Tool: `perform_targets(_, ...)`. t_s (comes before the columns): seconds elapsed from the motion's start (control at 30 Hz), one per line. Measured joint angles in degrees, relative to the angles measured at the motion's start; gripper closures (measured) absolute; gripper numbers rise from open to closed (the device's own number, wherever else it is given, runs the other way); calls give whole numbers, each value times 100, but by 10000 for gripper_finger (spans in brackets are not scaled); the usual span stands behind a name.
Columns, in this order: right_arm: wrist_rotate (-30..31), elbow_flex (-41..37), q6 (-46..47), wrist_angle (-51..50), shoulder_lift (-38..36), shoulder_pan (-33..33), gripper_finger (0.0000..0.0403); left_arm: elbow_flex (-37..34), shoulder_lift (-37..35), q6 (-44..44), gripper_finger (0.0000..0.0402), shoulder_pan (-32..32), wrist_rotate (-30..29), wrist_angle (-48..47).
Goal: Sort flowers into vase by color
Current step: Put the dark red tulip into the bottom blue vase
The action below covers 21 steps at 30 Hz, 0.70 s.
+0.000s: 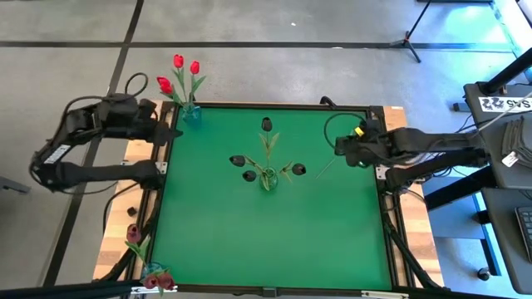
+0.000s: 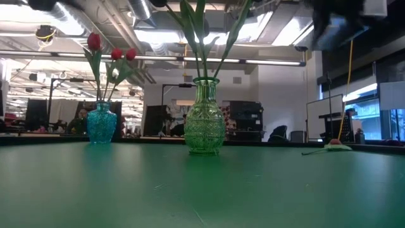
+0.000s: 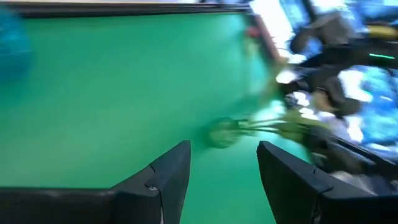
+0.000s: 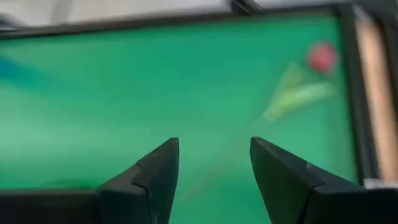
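Note:
A blue vase at the table's far left corner holds three red tulips; it also shows in the low view. A green vase in the middle holds several near-black tulips. One red tulip lies flat on the table near the right edge, its stem pointing toward the middle. My right gripper is open above the table, short of this tulip. My left gripper is open near the blue vase, at the left edge.
A third vase with maroon tulips stands off the green mat at the near left corner. A black frame rims the table. Bare green surface spreads across the near half.

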Motion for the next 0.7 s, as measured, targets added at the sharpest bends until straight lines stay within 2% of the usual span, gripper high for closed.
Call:
perform_targets(0.07,-437,-576,116,226,-126,-551,205,-3,22,-86,220,-475,-109,359)
perform_targets(0.13,-622,-1148,126,729,-183,-1126,205,-39,93,-52,221,-899,-275,798)
perform_targets(0.33,-1111,-2581,-229,3020,4,-2719,205,-116,472,203,221,-1778,-629,1786)
perform_targets(0.53,-1440,-3010,-203,3462,548,-4155,205,-124,624,359,221,-2290,-1117,1929)
perform_targets(0.7,-1607,-3021,-536,3789,1184,-4968,205,-124,606,362,221,-2481,-1386,1891)
